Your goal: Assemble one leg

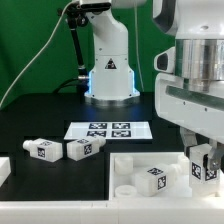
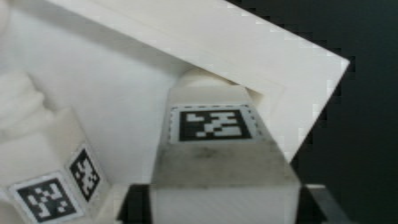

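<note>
The jaws clamp a stubby white leg [image 2: 215, 165], a square black-and-white tag [image 2: 214, 124] on one face, at a corner of the rimmed white panel [image 2: 143, 70].

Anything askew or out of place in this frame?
The only oddity: a loose leg lies askew on the panel, while the gripper holds a second leg near its corner. Nothing damaged or spilled.

Surface: black table [image 1: 30, 120] | centre: marker board [image 1: 108, 130] lying flat | exterior view's left: one leg [image 1: 43, 149] and a second leg [image 1: 82, 149] just beside it, tags showing | far left edge: white part [image 1: 3, 170], cut off | front: white panel [image 1: 135, 160] lying flat | rear: arm base [image 1: 110, 82].
</note>
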